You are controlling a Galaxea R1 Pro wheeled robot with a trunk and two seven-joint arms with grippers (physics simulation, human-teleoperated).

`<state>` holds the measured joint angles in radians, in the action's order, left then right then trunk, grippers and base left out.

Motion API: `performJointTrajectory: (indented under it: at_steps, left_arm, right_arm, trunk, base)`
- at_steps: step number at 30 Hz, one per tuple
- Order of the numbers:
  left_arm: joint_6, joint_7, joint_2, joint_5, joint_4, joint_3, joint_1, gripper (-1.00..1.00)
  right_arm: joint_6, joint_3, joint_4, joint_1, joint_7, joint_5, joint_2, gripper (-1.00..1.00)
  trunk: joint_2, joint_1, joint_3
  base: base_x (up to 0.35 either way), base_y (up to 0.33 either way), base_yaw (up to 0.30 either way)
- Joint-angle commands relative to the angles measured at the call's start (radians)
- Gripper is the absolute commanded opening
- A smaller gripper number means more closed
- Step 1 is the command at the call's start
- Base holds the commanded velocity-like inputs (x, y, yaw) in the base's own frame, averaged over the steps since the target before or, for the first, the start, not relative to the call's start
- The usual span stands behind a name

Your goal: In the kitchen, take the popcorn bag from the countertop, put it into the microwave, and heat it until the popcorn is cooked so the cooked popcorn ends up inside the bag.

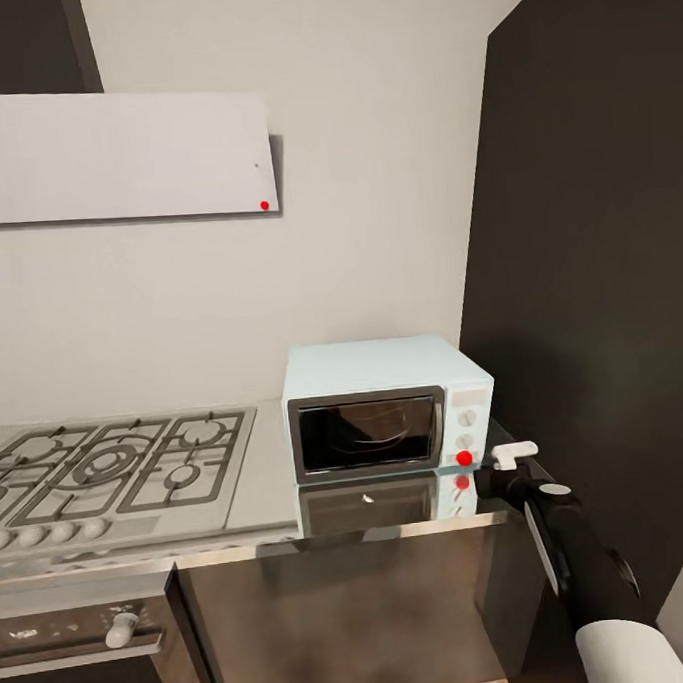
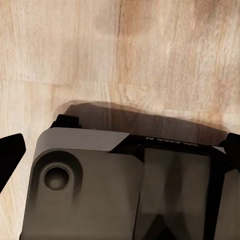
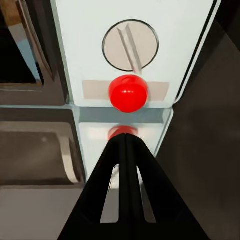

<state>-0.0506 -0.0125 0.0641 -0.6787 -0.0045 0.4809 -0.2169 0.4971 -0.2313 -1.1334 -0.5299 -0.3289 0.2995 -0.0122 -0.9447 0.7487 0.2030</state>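
At the kitchen counter, right gripper, fingers closed, reaches toward the microwave red light; contents unclear; left fingers' state untellable.

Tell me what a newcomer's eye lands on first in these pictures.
The pale blue microwave on the glossy countertop, door closed, stands out between the gas hob and a dark wall panel. Its red round light glows below a knob, with the right gripper, fingers together, aimed straight at it.

One microwave, two knobs, one red light.
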Motion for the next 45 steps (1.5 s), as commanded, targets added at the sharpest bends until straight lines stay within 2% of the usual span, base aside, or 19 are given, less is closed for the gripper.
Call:
performJointTrajectory:
  at_steps: [1,5,7,11,26,38,45]
  left_arm:
    - [-0.004,-0.001,0.000,-0.009,0.001,0.008,-0.001,1.00]
    - [-0.005,-0.001,0.000,-0.008,0.001,0.008,-0.001,1.00]
    - [-0.005,-0.001,0.001,-0.008,0.001,0.008,-0.001,1.00]
    - [-0.004,-0.001,0.000,-0.010,0.001,0.008,-0.001,1.00]
    - [-0.004,-0.001,-0.001,-0.010,0.001,0.008,-0.001,1.00]
    - [-0.004,-0.001,-0.002,-0.012,0.001,0.007,-0.001,1.00]
    - [-0.004,-0.001,-0.003,-0.012,0.001,0.007,-0.001,1.00]
  right_arm:
    - [0.003,-0.002,-0.002,-0.001,-0.013,0.010,0.000,-1.00]
    - [0.004,-0.007,-0.001,-0.001,-0.008,0.009,-0.001,-1.00]
    - [0.003,-0.036,-0.001,-0.001,-0.006,0.011,-0.001,-1.00]
    - [0.000,-0.056,-0.002,-0.001,-0.003,0.014,-0.001,-1.00]
    - [-0.002,-0.053,0.000,-0.001,-0.001,0.018,0.012,-1.00]
    - [-0.007,-0.054,0.001,-0.001,-0.001,0.016,0.010,-1.00]
    - [-0.059,-0.051,0.087,-0.001,0.009,0.022,0.009,-1.00]
  trunk:
    - [-0.001,0.000,0.001]
    - [-0.001,0.000,0.001]
    - [-0.001,0.000,0.001]
    - [-0.001,0.000,0.001]
    - [-0.001,0.000,0.001]
    - [-0.001,0.000,0.001]
    - [-0.001,0.000,0.001]
  base:
    - [0.000,0.000,0.000]
    - [0.000,0.000,0.000]
    - [0.003,0.000,0.000]
    - [0.177,0.000,0.000]
    - [0.053,0.000,0.000]
    - [0.122,0.000,0.000]
    - [0.138,0.000,0.000]
